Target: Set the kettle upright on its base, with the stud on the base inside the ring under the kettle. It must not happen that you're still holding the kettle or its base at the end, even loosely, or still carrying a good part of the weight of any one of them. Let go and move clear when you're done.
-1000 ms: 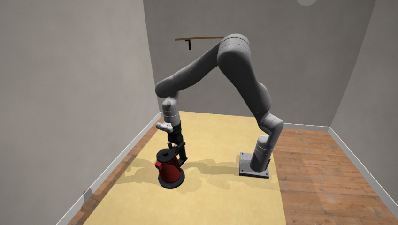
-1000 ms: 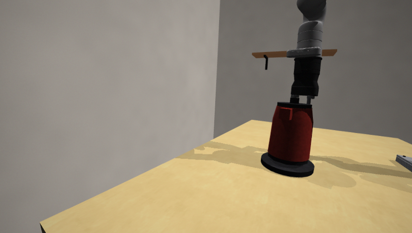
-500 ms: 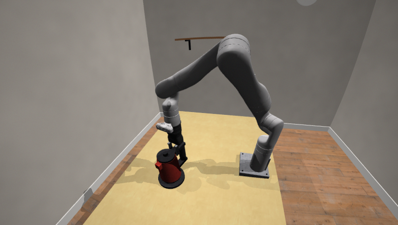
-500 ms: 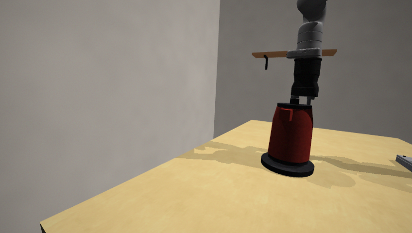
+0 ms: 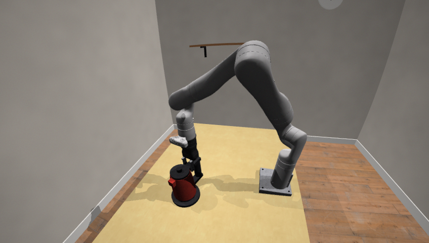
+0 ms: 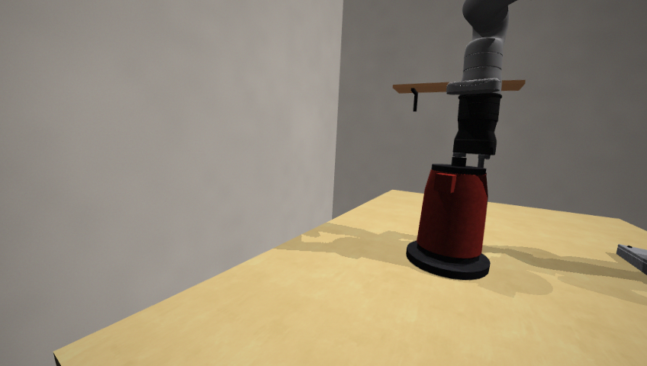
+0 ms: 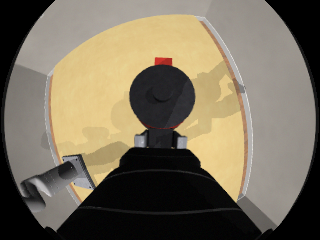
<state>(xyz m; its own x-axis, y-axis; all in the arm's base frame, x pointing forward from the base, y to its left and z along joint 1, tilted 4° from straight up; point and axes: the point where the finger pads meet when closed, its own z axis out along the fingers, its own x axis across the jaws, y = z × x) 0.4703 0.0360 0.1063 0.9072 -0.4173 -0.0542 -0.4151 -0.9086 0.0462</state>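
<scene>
The red kettle (image 5: 183,185) (image 6: 452,217) (image 7: 162,96) with a black lid stands upright on its round black base (image 5: 186,202) (image 6: 447,268) on the left part of the tan table. Its red spout points away from the arm. The stud and the ring under the kettle are hidden. My gripper (image 5: 192,164) (image 6: 469,158) (image 7: 160,136) points straight down over the kettle's rear edge and is shut on the kettle's black handle (image 5: 197,174) at its top.
The tan table top (image 5: 241,216) (image 6: 317,308) (image 7: 87,94) carries the arm's grey mount plate (image 5: 275,184) (image 6: 633,256) (image 7: 76,167) to the right of the kettle. A wooden shelf (image 5: 216,45) (image 6: 417,87) hangs on the back wall. Walls stand close on the left.
</scene>
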